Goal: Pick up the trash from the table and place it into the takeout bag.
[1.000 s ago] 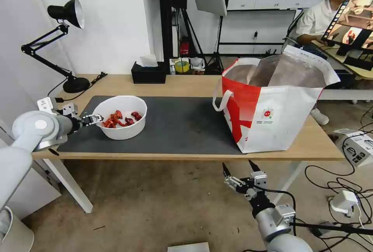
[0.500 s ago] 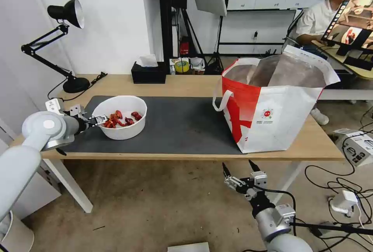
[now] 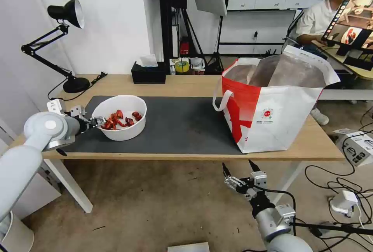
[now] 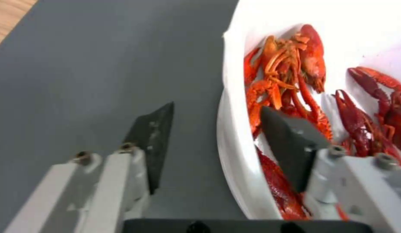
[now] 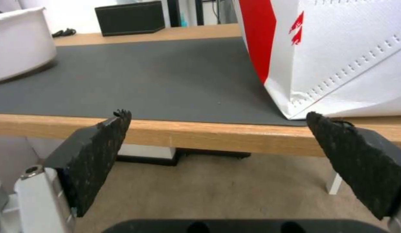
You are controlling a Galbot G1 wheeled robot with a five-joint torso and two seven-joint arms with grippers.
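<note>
The left wrist view shows the left gripper (image 4: 209, 129) with fingers apart astride the white bowl's (image 4: 235, 152) rim, one among the red scraps (image 4: 295, 64). From the head, the bowl sits at the mat's (image 3: 182, 127) nine o'clock, the takeout bag (image 3: 279, 119) at three. The right gripper (image 3: 237, 169) hangs spread off the table's near edge.

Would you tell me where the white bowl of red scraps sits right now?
In the head view the white bowl sits on the left part of the grey mat, with the open left gripper straddling its near-left rim.
</note>
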